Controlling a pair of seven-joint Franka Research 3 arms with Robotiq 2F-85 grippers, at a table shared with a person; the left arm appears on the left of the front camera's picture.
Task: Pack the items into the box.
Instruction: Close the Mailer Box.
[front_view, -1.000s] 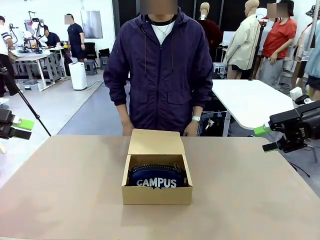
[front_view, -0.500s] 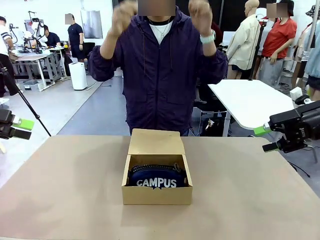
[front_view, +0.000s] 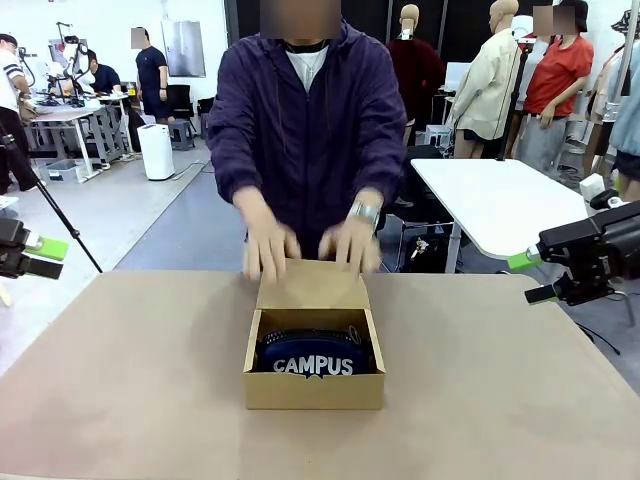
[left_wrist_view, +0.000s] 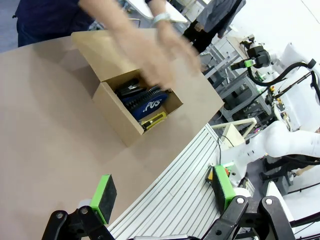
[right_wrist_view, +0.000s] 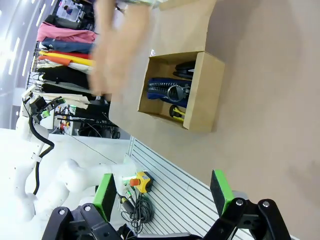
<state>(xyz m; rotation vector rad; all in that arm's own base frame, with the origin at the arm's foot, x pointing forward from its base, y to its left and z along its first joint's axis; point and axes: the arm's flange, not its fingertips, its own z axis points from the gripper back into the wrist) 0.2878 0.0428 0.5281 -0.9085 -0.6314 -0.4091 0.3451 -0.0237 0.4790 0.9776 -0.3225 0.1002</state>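
– At the middle of the table (front_view: 140, 380), what is sitting?
– A brown cardboard box (front_view: 313, 388) is sitting there, with its lid flap (front_view: 312, 285) lying open toward the far side.
– And what is lying inside it?
– The navy pouch (front_view: 313, 360) is lying in the box, its white "CAMPUS" lettering facing the robot. Seen from the left wrist, the yellow knife (left_wrist_view: 152, 120) is lying between the pouch and the wall on the robot's side. The black stapler (left_wrist_view: 129, 89) is lying on the pouch's other side, nearer the hinge.
– What is the person doing?
– The person is leaning in from the far side of the table. One hand (front_view: 268, 245) and the other hand (front_view: 349, 243) are reaching down side by side at the far edge of the flap. Both are blurring, so whether they are touching the cardboard cannot be told.
– How are the claws standing?
– The left gripper (front_view: 45, 257) is hanging off the table's left edge, and the right gripper (front_view: 530, 277) is hanging off its right edge. Both are standing released, green pads spread wide with nothing between them, and both are staying well apart from the box.
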